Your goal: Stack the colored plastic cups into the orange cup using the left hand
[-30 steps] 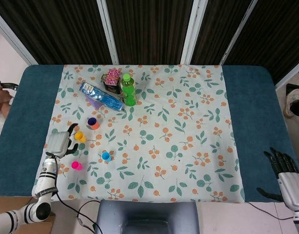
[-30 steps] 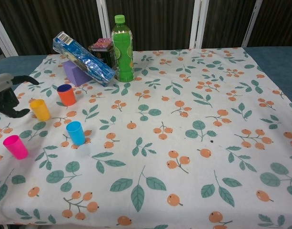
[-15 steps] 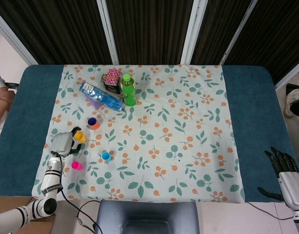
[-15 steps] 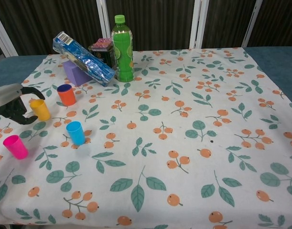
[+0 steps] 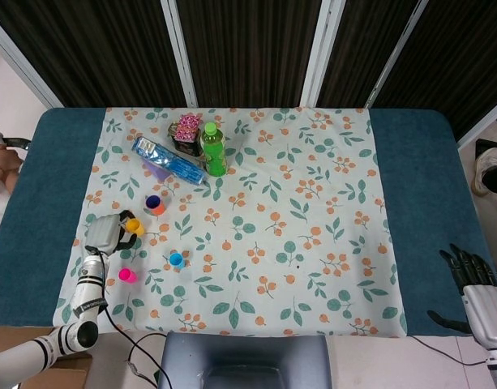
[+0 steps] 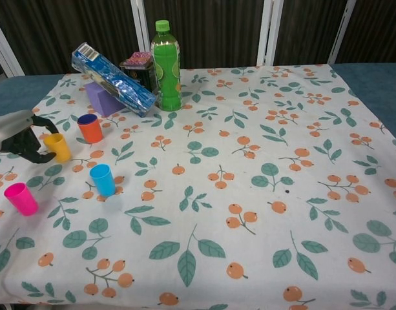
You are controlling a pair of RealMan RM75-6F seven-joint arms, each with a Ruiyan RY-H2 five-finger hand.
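Left robot hand [image 6: 20,137], fingers curled round yellow cup [image 6: 57,147] beside orange cup [image 6: 90,128]; right robot hand [image 5: 473,279], fingers spread, holding nothing.

We see matt printed cloth [image 6: 262,129] over worktop, leaf-and-fruit pattern, slightly creased; teal felt-like cover [image 5: 37,203] beyond its edges. Yellow cup [image 6: 57,146], orange cup [image 6: 90,128], blue cup [image 6: 103,179], pink cup [image 6: 20,198]: smooth plastic, soft sheen. Green bottle [image 6: 166,64]: glossy clear plastic. Blue packet [image 6: 114,79]: shiny crinkled film. Purple block [image 6: 104,98]: matt. Left hand [image 6: 20,134]: grey shell, black matt fingers. Right hand [image 5: 473,288]: same finish.
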